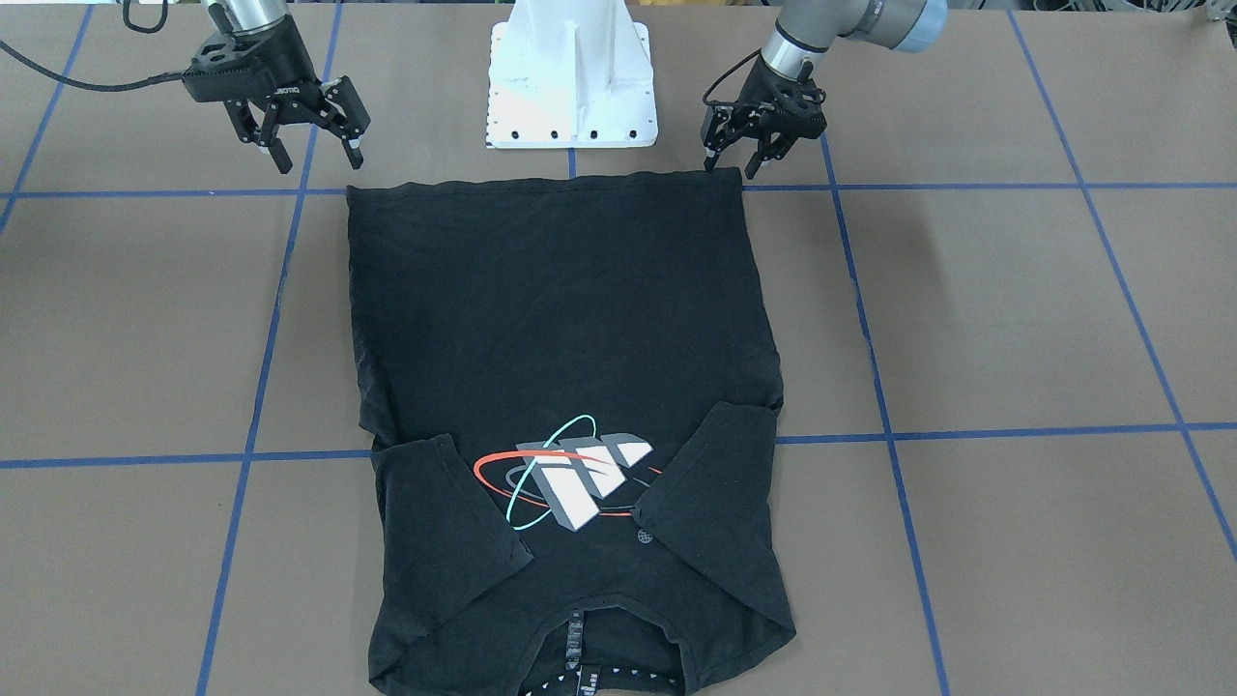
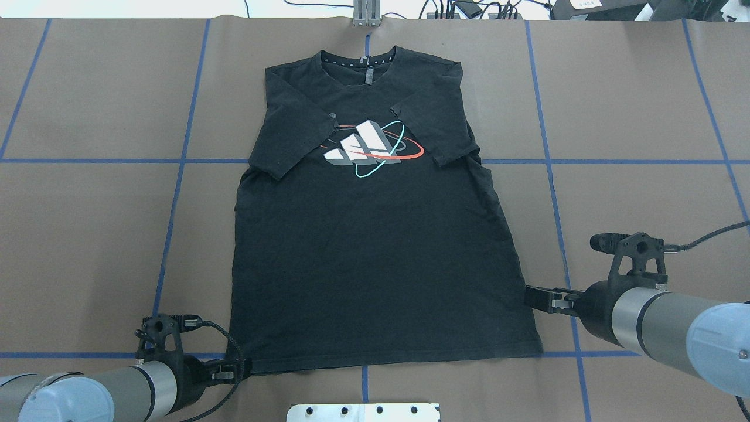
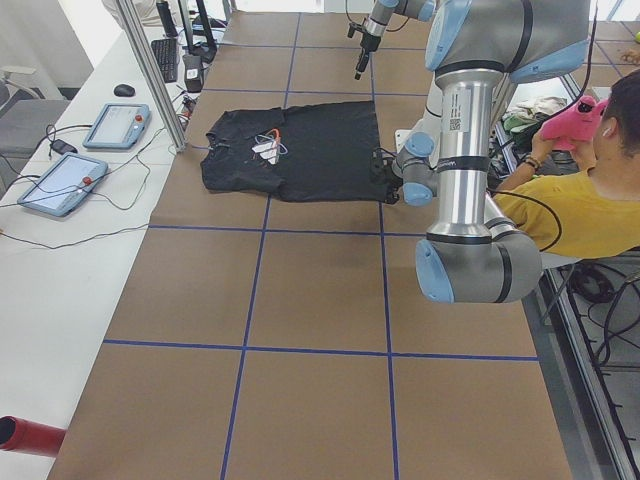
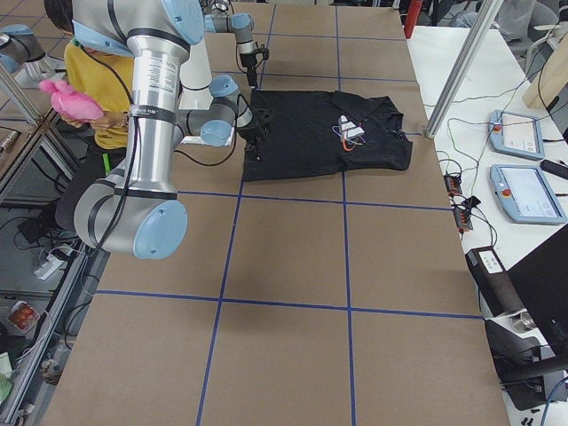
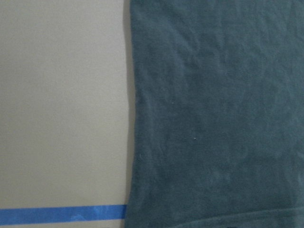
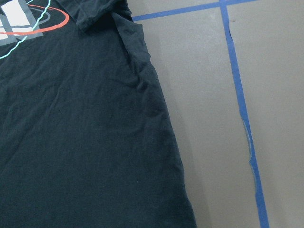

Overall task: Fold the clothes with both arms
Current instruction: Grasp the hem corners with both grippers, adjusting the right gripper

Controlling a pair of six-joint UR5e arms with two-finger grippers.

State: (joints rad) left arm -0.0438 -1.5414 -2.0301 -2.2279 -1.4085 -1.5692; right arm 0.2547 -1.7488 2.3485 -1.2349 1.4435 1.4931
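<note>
Black T-shirt (image 1: 560,319) flat, left gripper (image 1: 731,164) parted at its hem corner, right gripper (image 1: 320,159) wide beside the other

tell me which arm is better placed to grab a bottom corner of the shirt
Left, probably. The left tool is open and low at its hem corner of the shirt; the right tool looks raised above its corner.

The black T-shirt (image 1: 560,319) lay flat on the brown table (image 1: 1015,309), sleeves folded inward, hem toward the white base (image 1: 570,87). The left gripper (image 1: 732,162), fingers spread, sat at one hem corner. The right gripper (image 1: 319,158), also spread, hung just beside the other.
</note>
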